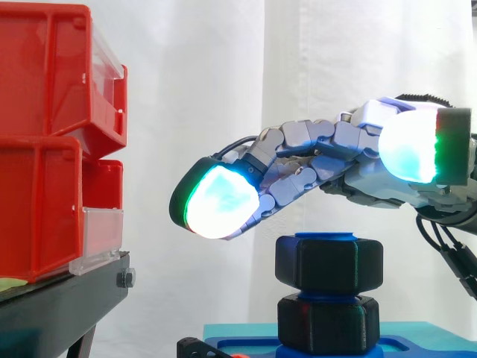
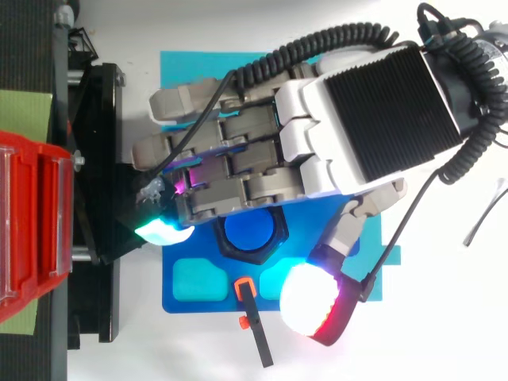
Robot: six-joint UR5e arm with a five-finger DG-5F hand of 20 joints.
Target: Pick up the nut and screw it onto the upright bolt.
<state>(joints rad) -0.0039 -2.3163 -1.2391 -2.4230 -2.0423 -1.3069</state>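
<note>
A black hexagonal nut (image 1: 329, 262) sits on the upright blue bolt (image 1: 328, 237), whose round blue top (image 2: 249, 230) shows inside the nut's ring (image 2: 278, 231). Below it a second black hex piece (image 1: 328, 322) stands on the blue base plate (image 2: 190, 294). My hand (image 2: 317, 143) hovers just above the nut without touching it, and is open. Its fingers stretch out to the left with nothing between them. One fingertip (image 1: 218, 201) glows cyan-white left of the bolt. The thumb pad (image 1: 408, 147) glows to the right.
Red bins (image 1: 52, 134) are stacked on a black stand (image 1: 67, 298) at the left, close to my fingertips. A small black and orange tool (image 2: 252, 321) lies at the front edge of the base plate. A teal mat (image 2: 182, 67) lies under the plate.
</note>
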